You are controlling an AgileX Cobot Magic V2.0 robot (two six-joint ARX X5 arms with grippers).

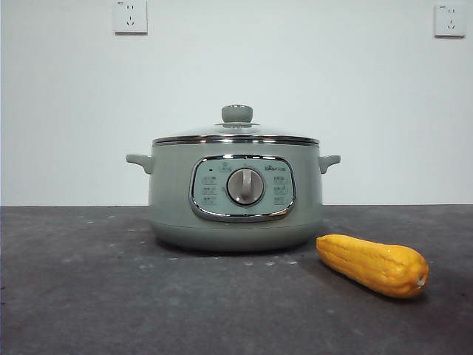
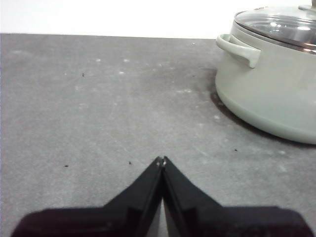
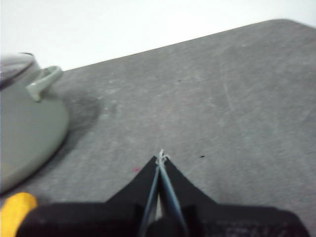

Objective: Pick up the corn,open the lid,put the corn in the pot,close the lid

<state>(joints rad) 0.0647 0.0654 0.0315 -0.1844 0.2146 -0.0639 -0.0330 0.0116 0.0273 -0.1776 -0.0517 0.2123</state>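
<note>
Front view shows the lid (image 1: pixel 236 133) seated on the pot (image 1: pixel 235 194) mid-table (image 1: pixel 89 296), the corn (image 1: pixel 372 265) lying just beside it nearer the front edge. Left gripper (image 2: pixel 161 159) and right gripper (image 3: pixel 161 157) hover above bare surface, jaws pressed together, empty.

This looks like a bare robot test room rather than a lived-in kitchen: a dark grey, scuffed and speckled table (image 1: pixel 89 296) runs up to a plain white wall (image 1: pixel 74 111) with only two white power sockets (image 1: pixel 130 16) high on it (one near each upper corner of the front view). The only kitchen things are a sage-green electric pot (image 1: pixel 235 196) under its glass lid (image 1: pixel 236 132) and a yellow corn (image 1: pixel 373 265) lying on the table beside it. Black two-jawed grippers, the left gripper (image 2: pixel 161 160) and the right gripper (image 3: pixel 161 157), hang over the table in the wrist views, which marks the place as a robot rig.
</note>
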